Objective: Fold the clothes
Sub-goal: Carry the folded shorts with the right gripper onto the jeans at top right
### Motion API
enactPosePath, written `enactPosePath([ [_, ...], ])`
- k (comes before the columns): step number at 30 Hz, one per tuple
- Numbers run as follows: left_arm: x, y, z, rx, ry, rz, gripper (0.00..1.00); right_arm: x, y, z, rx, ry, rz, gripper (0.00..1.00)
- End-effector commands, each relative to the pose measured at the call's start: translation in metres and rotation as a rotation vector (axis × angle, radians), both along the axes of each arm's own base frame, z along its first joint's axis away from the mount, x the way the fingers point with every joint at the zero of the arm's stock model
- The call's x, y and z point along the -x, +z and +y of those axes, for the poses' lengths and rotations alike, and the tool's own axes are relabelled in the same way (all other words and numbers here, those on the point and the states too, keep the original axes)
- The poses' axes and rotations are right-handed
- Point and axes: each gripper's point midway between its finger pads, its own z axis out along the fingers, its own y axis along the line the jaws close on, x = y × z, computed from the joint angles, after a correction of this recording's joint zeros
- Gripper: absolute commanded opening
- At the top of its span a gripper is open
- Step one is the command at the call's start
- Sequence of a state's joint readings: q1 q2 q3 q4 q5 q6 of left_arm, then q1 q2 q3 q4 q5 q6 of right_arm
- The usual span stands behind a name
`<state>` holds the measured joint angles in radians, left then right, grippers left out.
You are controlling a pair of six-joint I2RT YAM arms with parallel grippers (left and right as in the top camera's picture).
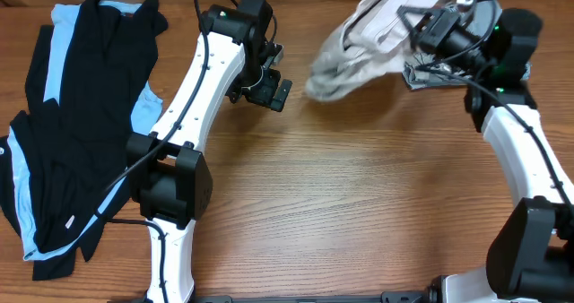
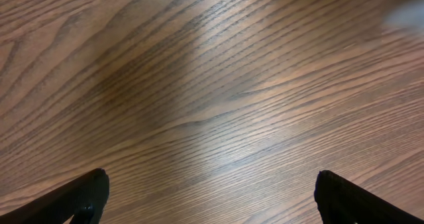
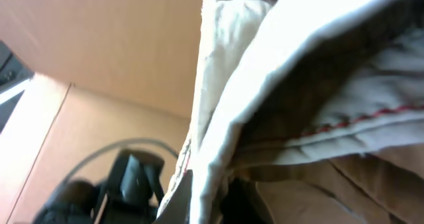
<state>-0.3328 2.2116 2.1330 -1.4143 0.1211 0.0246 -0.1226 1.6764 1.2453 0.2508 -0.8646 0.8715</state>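
The beige khaki shorts point(image 1: 377, 43) hang bunched from my right gripper point(image 1: 421, 30) at the back right, lifted off the table. In the right wrist view the beige cloth point(image 3: 278, 85) fills the frame right at the jaws, which are shut on it. My left gripper point(image 1: 269, 86) is open and empty over bare wood near the back middle; its two dark fingertips point(image 2: 212, 194) stand wide apart above the wood grain. The black garment with light-blue panels point(image 1: 63, 115) lies spread at the far left. The denim shorts are not clearly in view.
The wooden table point(image 1: 359, 204) stretches across the middle and front. Both white arm bases stand at the front edge, left point(image 1: 170, 195) and right point(image 1: 529, 240). A grey piece point(image 1: 430, 74) lies under the right wrist at the back right.
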Motion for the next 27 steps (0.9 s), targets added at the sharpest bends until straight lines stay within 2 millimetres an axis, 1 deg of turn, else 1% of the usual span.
enactPosePath([
  [1, -0.001, -0.001, 0.003, -0.009, 0.022, 0.001, 1.00, -0.008, 0.074, -0.040, 0.019, -0.155, -0.177, 0.04],
  [4, -0.001, -0.001, 0.004, -0.008, 0.024, -0.001, 1.00, -0.012, 0.092, -0.065, 0.030, -0.234, -0.236, 0.04],
  [7, -0.003, -0.001, 0.004, -0.007, 0.025, -0.005, 1.00, -0.018, 0.103, -0.089, 0.037, -0.302, -0.282, 0.04],
  [10, -0.005, -0.001, 0.006, -0.016, 0.026, -0.014, 1.00, -0.030, 0.106, -0.114, 0.024, -0.370, -0.296, 0.04],
  [14, -0.009, -0.001, 0.005, -0.017, 0.027, -0.034, 1.00, -0.052, 0.107, -0.135, -0.011, -0.399, -0.331, 0.04],
  [17, -0.013, 0.000, 0.004, -0.012, 0.027, -0.049, 1.00, -0.073, 0.098, -0.150, -0.015, -0.425, -0.330, 0.04],
  [22, -0.017, 0.000, 0.003, -0.004, 0.028, -0.065, 1.00, -0.110, 0.072, -0.179, -0.009, -0.475, -0.321, 0.04],
  [27, -0.020, 0.001, 0.000, 0.010, 0.027, -0.075, 1.00, -0.138, 0.048, -0.199, -0.014, -0.528, -0.329, 0.04],
])
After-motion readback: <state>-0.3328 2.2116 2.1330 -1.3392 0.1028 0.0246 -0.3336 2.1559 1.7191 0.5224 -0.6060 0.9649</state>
